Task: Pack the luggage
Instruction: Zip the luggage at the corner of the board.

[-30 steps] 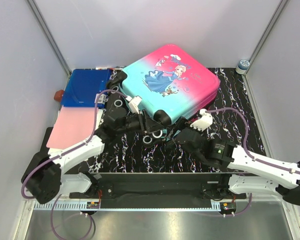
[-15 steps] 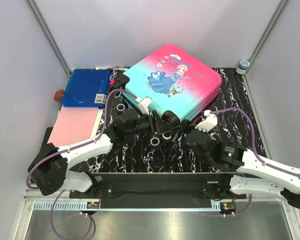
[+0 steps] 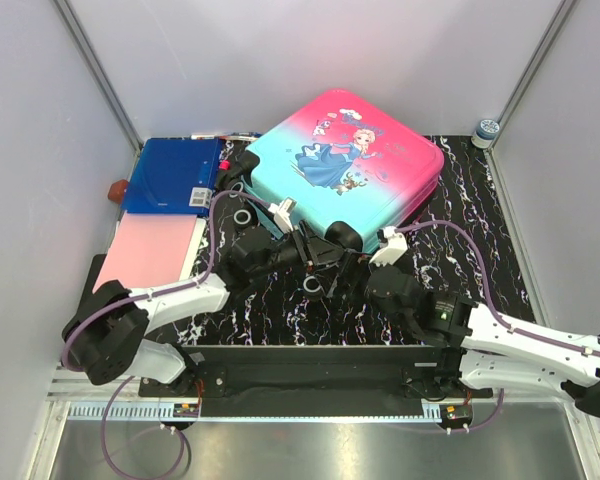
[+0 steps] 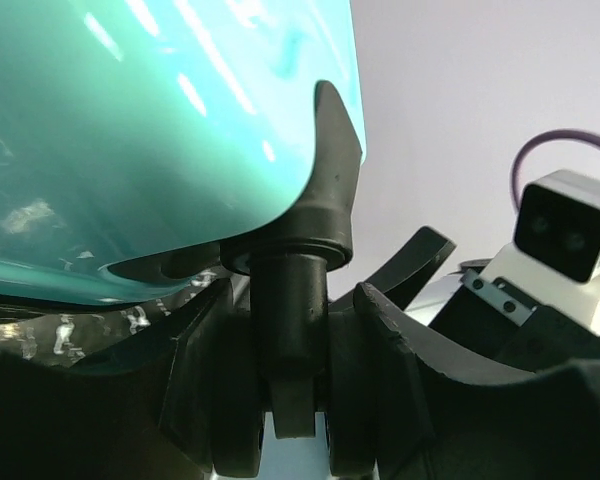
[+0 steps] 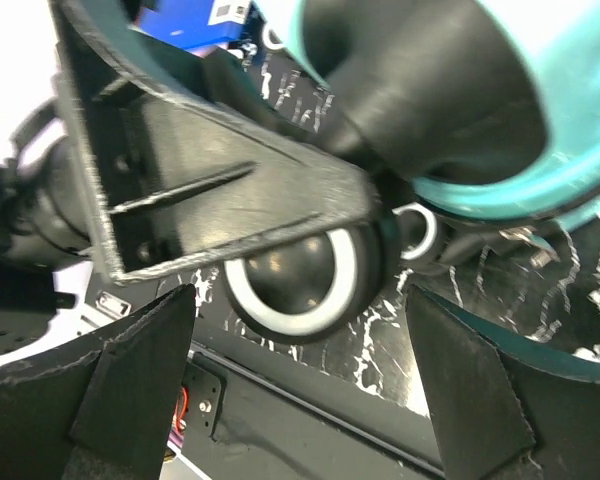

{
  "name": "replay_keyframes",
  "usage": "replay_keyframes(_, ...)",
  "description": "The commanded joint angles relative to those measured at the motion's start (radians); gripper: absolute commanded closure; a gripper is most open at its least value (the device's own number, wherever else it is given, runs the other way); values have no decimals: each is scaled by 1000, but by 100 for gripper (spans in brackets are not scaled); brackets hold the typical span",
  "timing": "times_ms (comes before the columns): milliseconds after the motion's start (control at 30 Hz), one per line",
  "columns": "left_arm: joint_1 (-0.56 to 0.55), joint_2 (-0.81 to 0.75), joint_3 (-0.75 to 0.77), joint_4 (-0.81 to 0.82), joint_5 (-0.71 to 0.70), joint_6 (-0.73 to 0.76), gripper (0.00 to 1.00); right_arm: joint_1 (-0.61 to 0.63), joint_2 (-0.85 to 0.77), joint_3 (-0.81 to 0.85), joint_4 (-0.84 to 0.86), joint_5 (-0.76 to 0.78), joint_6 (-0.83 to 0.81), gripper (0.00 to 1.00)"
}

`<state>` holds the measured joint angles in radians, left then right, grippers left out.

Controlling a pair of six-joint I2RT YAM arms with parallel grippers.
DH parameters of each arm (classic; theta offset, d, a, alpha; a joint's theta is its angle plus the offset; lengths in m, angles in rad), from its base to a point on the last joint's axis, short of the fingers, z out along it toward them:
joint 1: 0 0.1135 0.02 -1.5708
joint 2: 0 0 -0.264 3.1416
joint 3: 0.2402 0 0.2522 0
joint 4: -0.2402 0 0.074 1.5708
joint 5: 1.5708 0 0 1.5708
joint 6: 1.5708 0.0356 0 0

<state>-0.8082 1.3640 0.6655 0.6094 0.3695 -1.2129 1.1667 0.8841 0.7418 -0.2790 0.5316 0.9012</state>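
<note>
Clamps left fingers on the near-corner caster of the luggage, right fingers apart just beside it, shell slanting away far-right.

Black, pale-rimmed wheel below the teal luggage corner. Right gripper fingers spread wide, one either side of it.

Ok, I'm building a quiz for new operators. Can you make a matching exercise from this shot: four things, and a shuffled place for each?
Things: 1 luggage; 2 blue folder; 3 pink sheet; 4 small round container.
Places: A far right corner; B centre of the view; C far left; D left, just below the folder in the top view.
Pairs: 1-B; 2-C; 3-D; 4-A.
</note>
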Motion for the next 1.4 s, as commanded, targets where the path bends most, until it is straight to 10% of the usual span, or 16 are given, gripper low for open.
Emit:
replay_keyframes(0, -19, -25, 31, 452, 43, -163, 96, -2, 10, 10, 123, -9, -61, 8)
replay_keyframes(867, -39, -55, 19, 437, 2, -247, 83, -2, 119, 45, 178, 203, -262, 29)
replay_keyframes(1367, -29, -147, 13, 259, -38, -142, 13, -2, 47, 57, 184, 246, -305, 100)
